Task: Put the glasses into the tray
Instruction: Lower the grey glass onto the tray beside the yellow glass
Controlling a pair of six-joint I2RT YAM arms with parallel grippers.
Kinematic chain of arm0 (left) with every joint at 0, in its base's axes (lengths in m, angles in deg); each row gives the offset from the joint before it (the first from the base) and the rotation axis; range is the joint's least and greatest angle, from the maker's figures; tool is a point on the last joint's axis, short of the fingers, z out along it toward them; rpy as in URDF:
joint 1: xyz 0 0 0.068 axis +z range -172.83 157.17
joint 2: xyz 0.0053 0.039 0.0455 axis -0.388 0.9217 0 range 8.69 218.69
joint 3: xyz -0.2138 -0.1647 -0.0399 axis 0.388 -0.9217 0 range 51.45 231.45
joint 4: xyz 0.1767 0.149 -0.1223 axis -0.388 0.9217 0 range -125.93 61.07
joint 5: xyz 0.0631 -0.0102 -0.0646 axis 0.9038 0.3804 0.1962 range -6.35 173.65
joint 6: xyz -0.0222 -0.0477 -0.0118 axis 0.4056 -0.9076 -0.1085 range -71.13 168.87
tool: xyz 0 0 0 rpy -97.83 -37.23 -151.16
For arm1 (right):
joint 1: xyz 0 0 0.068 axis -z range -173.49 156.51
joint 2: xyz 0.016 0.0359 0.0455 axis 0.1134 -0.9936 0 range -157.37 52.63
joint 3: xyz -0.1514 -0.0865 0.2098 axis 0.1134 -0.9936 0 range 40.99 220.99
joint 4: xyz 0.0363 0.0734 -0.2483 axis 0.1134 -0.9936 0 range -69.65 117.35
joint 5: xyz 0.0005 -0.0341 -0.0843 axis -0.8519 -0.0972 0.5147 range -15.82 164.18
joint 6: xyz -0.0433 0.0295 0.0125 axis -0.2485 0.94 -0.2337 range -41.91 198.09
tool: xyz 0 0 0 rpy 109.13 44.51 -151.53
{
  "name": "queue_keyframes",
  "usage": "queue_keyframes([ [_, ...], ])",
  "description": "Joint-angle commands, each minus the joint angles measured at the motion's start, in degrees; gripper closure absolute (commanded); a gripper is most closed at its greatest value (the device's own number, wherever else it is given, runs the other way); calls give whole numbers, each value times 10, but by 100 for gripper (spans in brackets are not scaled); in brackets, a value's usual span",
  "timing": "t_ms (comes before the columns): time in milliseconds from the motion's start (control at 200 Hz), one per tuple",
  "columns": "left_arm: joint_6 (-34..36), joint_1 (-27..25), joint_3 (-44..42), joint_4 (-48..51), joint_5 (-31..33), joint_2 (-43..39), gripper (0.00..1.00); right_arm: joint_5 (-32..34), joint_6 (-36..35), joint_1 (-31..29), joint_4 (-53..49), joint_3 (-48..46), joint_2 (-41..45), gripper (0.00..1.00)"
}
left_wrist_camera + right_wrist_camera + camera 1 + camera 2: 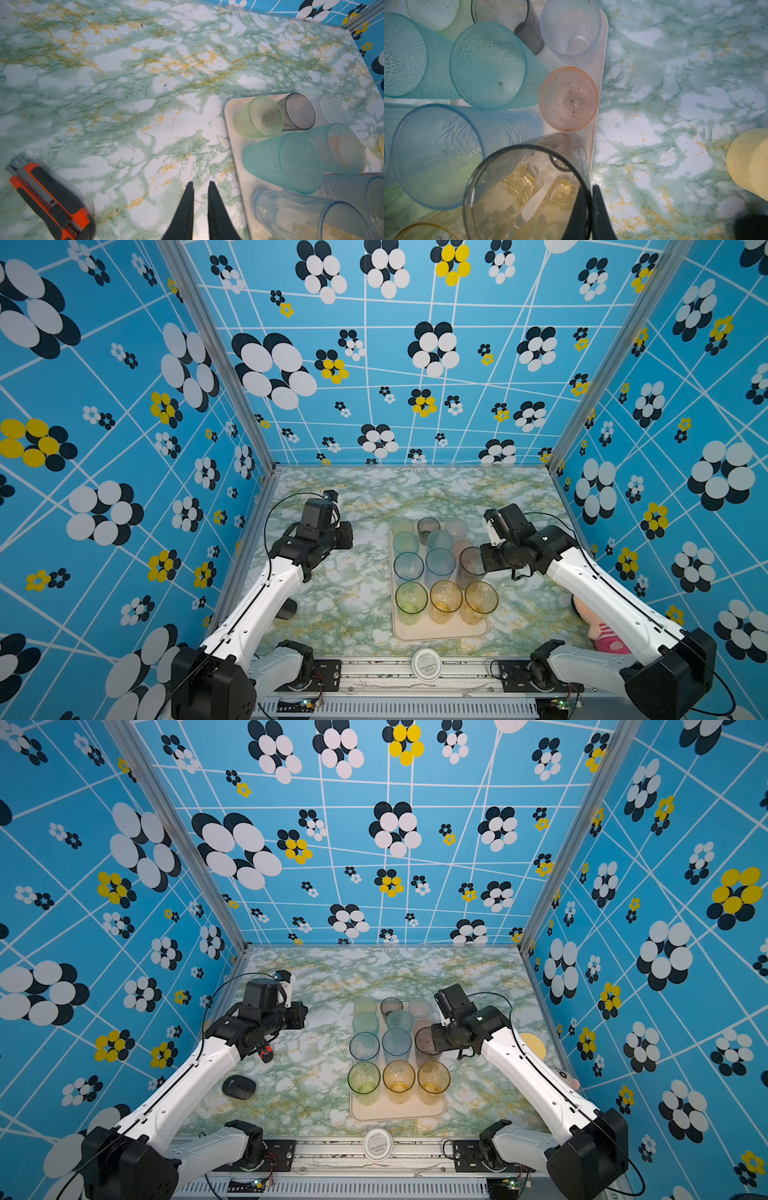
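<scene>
The pale tray (440, 632) (395, 1112) lies mid-table and carries several upright glasses: green (411, 598), amber (446, 597), blue (409, 566), teal (291, 164), pink (568, 99) and clear (571, 31). My right gripper (589, 187) is shut on the rim of a tall smoky grey glass (471, 568) (527, 193) at the tray's right edge, between the pink glass and an amber one. Whether its base rests on the tray I cannot tell. My left gripper (201, 182) hangs over bare table left of the tray (234, 108), its fingers a narrow gap apart and empty.
An orange utility knife (47, 197) and a black mouse (239, 1087) lie on the left of the table. A round yellow disc (749, 164) sits right of the tray. A white lid (427, 664) rests on the front rail, a pink plush toy (604, 635) under the right arm.
</scene>
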Motion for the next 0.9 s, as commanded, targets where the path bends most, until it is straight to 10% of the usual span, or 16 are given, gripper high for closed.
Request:
queue_keyframes([
  [0, 7, 5, 15, 10, -7, 6, 83, -5, 11, 4, 17, -7, -3, 100],
  [895, 5, 5, 17, 12, -11, 9, 83, -15, 12, 3, 45, -30, -11, 100],
])
